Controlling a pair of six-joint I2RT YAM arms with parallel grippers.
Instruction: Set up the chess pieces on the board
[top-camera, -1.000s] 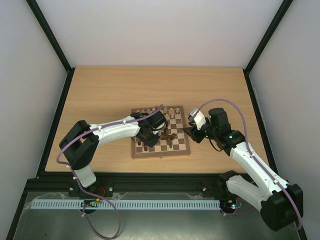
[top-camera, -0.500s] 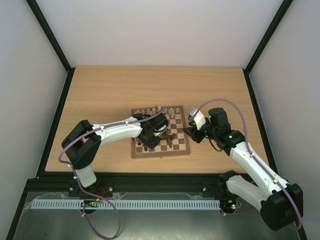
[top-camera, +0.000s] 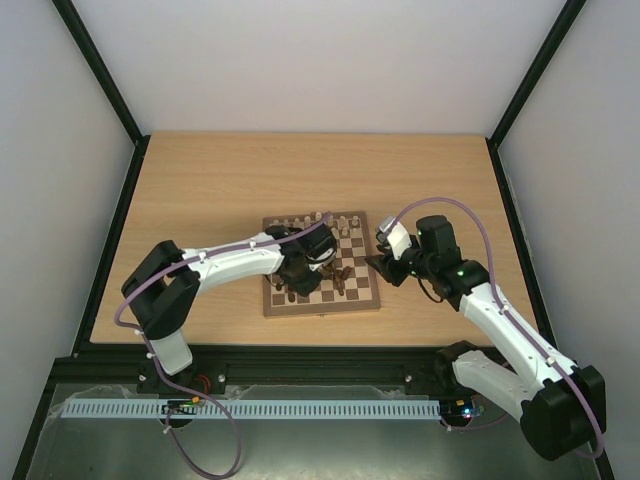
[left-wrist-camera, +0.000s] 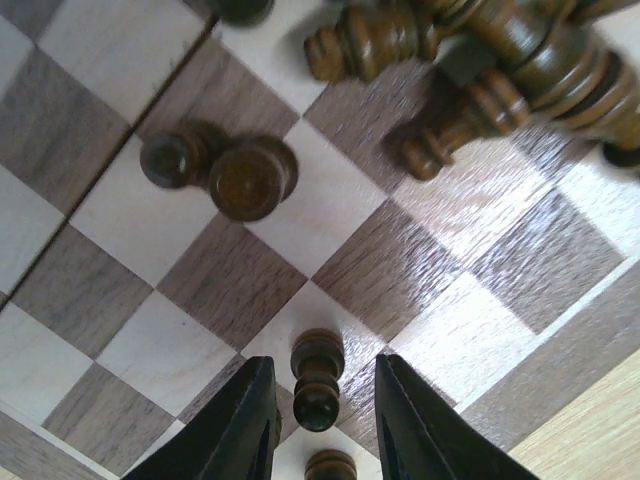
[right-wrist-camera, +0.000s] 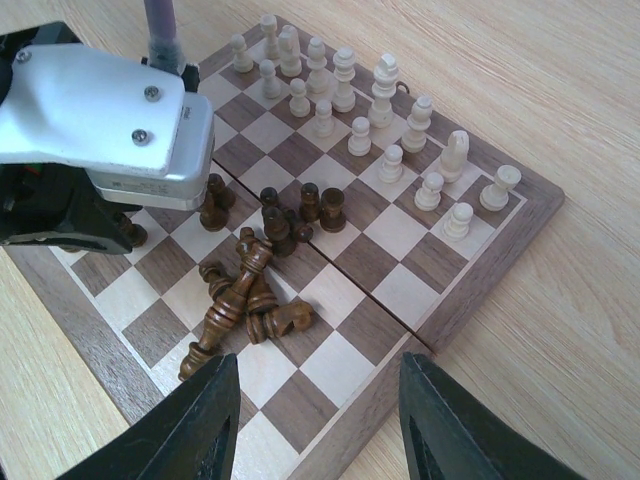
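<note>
Right now the left hand (left-wrist-camera: 322, 365) hangs low over the near-left part of the chessboard (right-wrist-camera: 400, 288). Its two black fingers (left-wrist-camera: 245, 425) are parted on either side of a dark brown pawn (left-wrist-camera: 317, 385) that stands upright on its own. A sliver of board shows between each finger and the pawn, so this hand is open and grips nothing. A second dark pawn (left-wrist-camera: 330, 465) shows at the bottom edge of the left wrist view, and two standing dark pieces (left-wrist-camera: 250, 180) sit close together a few squares off. Near the board's middle, a heap of toppled dark pieces (right-wrist-camera: 245, 300) lies on its side. The cream pieces (right-wrist-camera: 385, 85) stand in two rows along the far edge. The right hand (right-wrist-camera: 318, 362) hovers at the board's right edge, spread wide with nothing between its fingers. The chessboard lies around the middle of the wooden desk (top-camera: 220, 190).
</note>
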